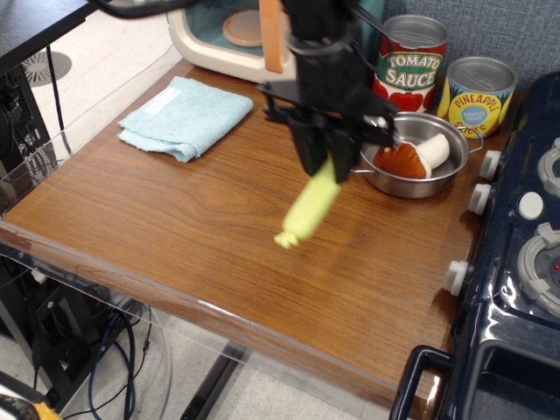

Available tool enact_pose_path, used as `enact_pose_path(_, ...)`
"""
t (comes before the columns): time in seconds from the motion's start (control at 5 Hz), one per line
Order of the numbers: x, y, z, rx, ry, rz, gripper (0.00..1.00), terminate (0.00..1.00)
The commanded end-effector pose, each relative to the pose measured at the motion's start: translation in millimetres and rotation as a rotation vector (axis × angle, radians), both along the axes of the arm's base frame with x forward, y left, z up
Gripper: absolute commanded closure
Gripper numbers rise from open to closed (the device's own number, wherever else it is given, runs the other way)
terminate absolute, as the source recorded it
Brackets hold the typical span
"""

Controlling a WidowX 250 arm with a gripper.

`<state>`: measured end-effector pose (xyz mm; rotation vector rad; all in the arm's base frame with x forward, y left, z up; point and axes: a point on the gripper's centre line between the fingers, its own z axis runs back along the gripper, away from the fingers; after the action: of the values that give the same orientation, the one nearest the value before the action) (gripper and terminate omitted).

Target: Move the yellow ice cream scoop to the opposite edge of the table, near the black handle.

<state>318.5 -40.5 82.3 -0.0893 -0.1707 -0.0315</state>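
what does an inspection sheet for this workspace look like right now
surface: brown wood-grain table with clear acrylic rim
job's things: lime-yellow plastic ice cream scoop held above mid-table, nub end down; glossy black stove handle at near right corner
clutter: light blue folded cloth; steel pot holding a toy drumstick; tomato sauce can; pineapple can; toy microwave
grippers: black gripper shut on the scoop's upper end
cables: dark cables under the table
surroundings: dark blue toy stove at right

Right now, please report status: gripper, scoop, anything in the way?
Black gripper shut on lime-yellow plastic ice cream scoop, carried mid-table. Glossy black stove handle ahead, lower right. Steel pot beside the gripper, off the direct line.
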Motion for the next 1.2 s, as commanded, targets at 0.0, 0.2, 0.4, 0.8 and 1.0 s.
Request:
enact_pose_path(0.0, -24.1, -31.7, -9.6, 0.033, -0.010, -0.045, 1.00, 0.00)
enact_pose_path(0.2, -24.1, -34.5, -25.6, 0.074, 0.013, -0.054, 1.00, 0.00)
enact_pose_path(0.4, -20.7, -36.2, -37.9, 0.078, 0.019, -0.051, 1.00, 0.00)
enact_pose_path(0.8, -19.7, -41.9, -51.7, 0.075, 0.089, -0.086, 0.00, 0.00)
enact_pose_path(1.0, -19.5, -42.2, -47.0, 0.065, 0.078, -0.092, 0.00, 0.00)
